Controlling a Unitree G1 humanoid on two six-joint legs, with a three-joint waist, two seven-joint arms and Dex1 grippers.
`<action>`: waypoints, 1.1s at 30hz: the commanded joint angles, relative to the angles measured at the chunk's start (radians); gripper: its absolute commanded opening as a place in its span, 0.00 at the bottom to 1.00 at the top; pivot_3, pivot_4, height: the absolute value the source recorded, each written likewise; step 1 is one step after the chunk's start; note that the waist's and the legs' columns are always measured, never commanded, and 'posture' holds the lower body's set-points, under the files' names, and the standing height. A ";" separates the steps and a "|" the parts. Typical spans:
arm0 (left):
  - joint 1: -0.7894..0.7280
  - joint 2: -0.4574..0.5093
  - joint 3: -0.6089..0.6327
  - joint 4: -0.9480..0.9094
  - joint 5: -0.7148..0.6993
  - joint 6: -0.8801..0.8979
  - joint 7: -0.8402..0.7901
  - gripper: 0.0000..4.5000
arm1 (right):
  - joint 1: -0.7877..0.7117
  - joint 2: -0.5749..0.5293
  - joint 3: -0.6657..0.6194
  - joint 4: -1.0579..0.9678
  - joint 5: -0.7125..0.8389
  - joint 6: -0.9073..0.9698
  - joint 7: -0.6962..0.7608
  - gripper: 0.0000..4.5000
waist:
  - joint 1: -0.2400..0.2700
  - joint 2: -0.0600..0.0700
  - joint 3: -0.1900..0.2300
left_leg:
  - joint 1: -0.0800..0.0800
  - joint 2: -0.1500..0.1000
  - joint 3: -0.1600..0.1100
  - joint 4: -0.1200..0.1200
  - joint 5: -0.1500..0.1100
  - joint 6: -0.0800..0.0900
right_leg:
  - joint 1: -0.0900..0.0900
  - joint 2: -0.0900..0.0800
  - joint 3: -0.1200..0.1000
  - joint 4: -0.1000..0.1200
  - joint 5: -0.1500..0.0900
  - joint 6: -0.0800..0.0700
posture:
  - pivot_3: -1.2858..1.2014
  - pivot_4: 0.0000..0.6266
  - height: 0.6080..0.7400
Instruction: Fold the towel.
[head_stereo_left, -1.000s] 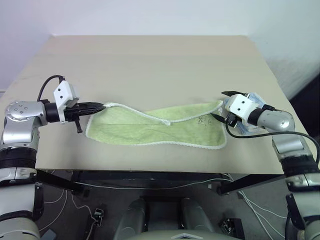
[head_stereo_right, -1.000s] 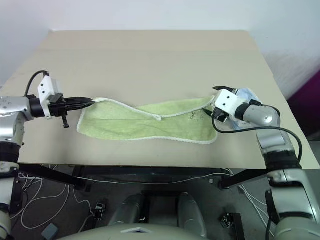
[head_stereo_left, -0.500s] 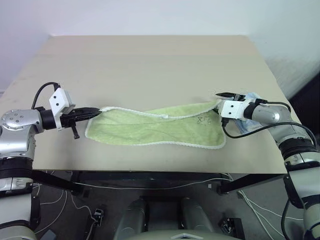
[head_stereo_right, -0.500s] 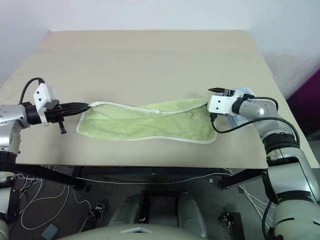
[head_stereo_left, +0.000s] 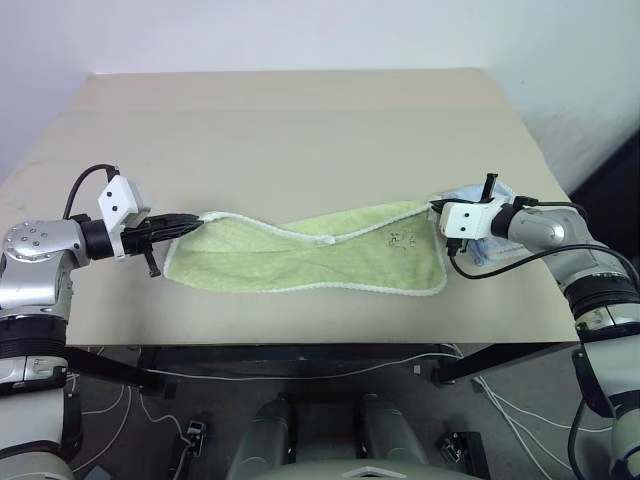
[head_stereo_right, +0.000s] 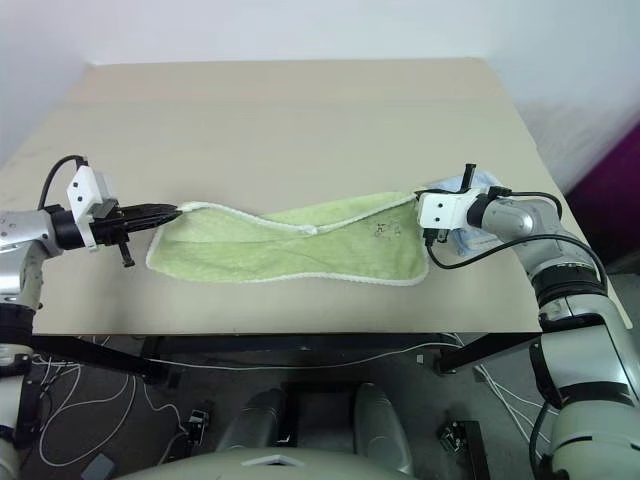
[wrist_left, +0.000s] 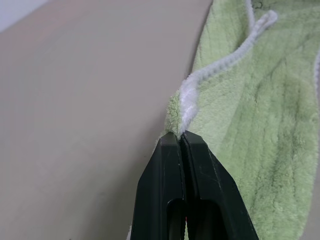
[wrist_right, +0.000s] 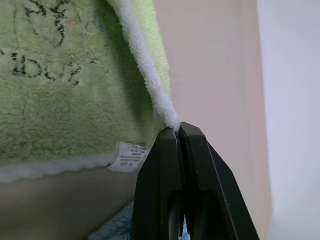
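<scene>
The light yellow-green towel (head_stereo_left: 310, 255) with white edging lies stretched across the front of the table, its far edge lifted between my two grippers. My left gripper (head_stereo_left: 196, 219) is shut on the towel's far left corner; the left wrist view shows the white edging (wrist_left: 186, 102) pinched at the black fingertips (wrist_left: 176, 145). At the other end my right gripper (head_stereo_left: 436, 207) is shut on the far right corner, beside the dark embroidery (head_stereo_left: 403, 238). A small white loop (head_stereo_left: 327, 241) sits mid-edge. In the right wrist view a white label (wrist_right: 127, 155) hangs below the pinched edging.
A smaller light blue towel (head_stereo_left: 488, 225) lies under my right arm near the table's right edge (head_stereo_left: 545, 160). The beige table (head_stereo_left: 300, 130) stretches bare behind the green towel. Cables and a stand sit on the floor below the front edge.
My right gripper has closed on the towel's far right corner and its wrist has rolled. The left gripper kept its grip in place. The towel's far edge now hangs a little tauter.
</scene>
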 joint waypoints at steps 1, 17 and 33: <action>-0.127 -0.005 0.083 0.084 -0.018 -0.035 0.121 0.00 | -0.043 -0.027 -0.055 -0.056 0.031 0.021 -0.028 0.01 | 0.003 0.000 0.000 | 0.000 0.000 0.000 0.000 0.000 0.000 | 0.000 0.000 0.000 0.000 0.000 0.000 | 0.52 0.24 1.00; -0.584 -0.034 0.180 0.497 -0.030 -0.144 0.351 0.00 | -0.296 -0.038 -0.197 -0.154 0.226 0.156 0.046 0.01 | -0.002 -0.001 0.000 | -0.002 -0.001 0.001 0.000 0.000 0.000 | -0.002 -0.001 0.000 0.000 0.000 0.000 | 0.52 0.24 1.00; 0.253 0.142 0.237 -0.124 -0.192 0.228 -0.071 0.00 | 0.633 -0.233 -0.400 -1.122 0.770 0.834 0.506 0.01 | 0.004 0.000 0.000 | -0.002 0.000 0.000 0.001 -0.001 0.001 | -0.001 -0.004 0.002 0.000 0.000 0.000 | 0.52 0.24 1.00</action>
